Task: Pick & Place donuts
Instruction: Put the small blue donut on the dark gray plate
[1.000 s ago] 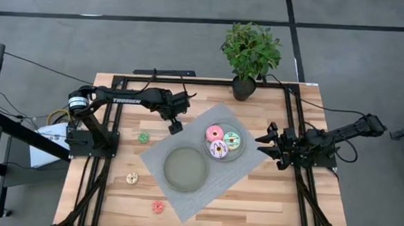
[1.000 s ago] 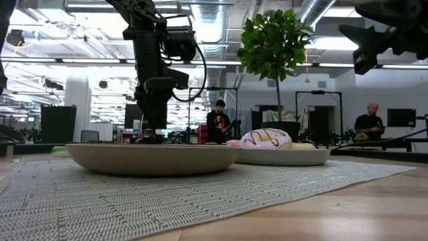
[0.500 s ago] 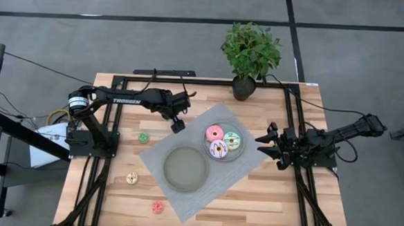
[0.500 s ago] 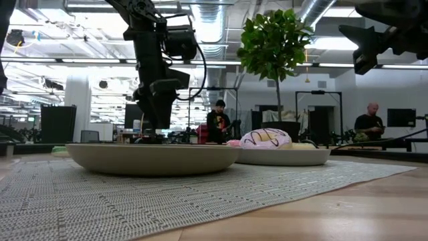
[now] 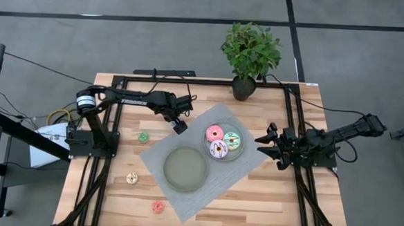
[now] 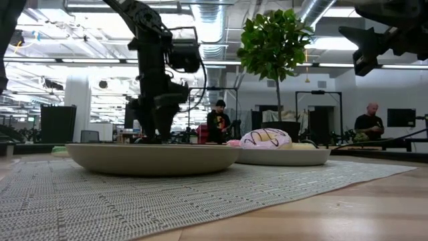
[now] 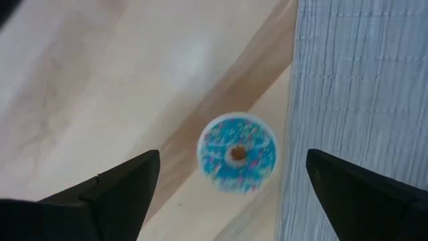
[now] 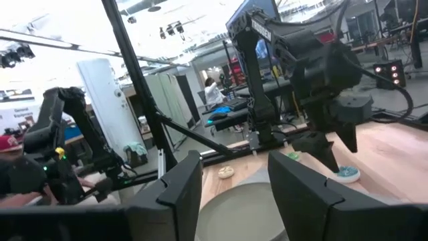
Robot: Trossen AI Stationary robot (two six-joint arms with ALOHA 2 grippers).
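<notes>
The tiny blue donut (image 7: 237,152) lies flat on the wood beside the grey mat's edge (image 7: 354,100). My left gripper (image 7: 233,156) hangs open right above it, one finger on each side and not touching. From above, this gripper (image 5: 179,126) hides the blue donut. The pink (image 5: 215,133), yellow-green (image 5: 232,139) and purple-white (image 5: 219,150) donuts lie in the far grey plate (image 5: 236,154). Tiny green (image 5: 143,137), yellow (image 5: 132,178) and red (image 5: 157,207) donuts lie on the wood, left of the mat. My right gripper (image 5: 261,145) waits open near the mat's right side.
An empty grey plate (image 5: 185,169) sits on the mat's near half. A potted plant (image 5: 248,56) stands at the table's far edge. Black frame rails (image 5: 293,118) run along the table's sides. People show in the room beyond the table in the low view.
My left gripper has come down toward the table and shifted slightly toward the table's right, staying over the mat's far left edge. The donuts and plates have kept their places.
</notes>
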